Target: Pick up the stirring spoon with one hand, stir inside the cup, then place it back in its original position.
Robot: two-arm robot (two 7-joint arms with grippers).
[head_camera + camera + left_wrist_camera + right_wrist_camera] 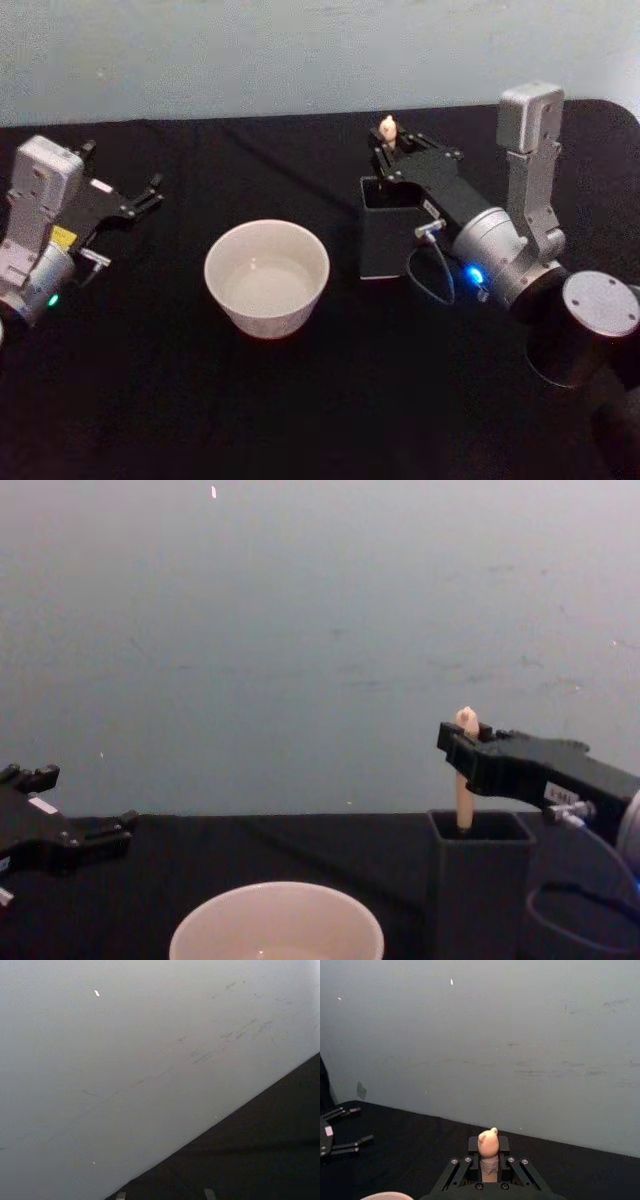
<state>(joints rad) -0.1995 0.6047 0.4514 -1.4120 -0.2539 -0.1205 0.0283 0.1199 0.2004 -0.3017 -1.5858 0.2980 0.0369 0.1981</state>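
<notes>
The cup (267, 277), nearest the robot's body, sits wide and cream-white on the black surface (300, 400), its pale inside bare. Beyond it to the right stands the dark grey box holder (385, 240), narrower and square-sided, well apart from the cup. Above the holder the right hand (462, 750) reaches in level, its fingers closed on the beige handle of the stirring spoon (489, 1152) just below the bear-head knob; the spoon stands upright with its lower part down in the holder. The left hand (145, 195) hovers above the surface far left, fingers spread apart, idle. The spoon looks light and stiff, its handle smooth and thin, so it could twist in a loose pinch; the handle below the knob is the sound place to hold.
</notes>
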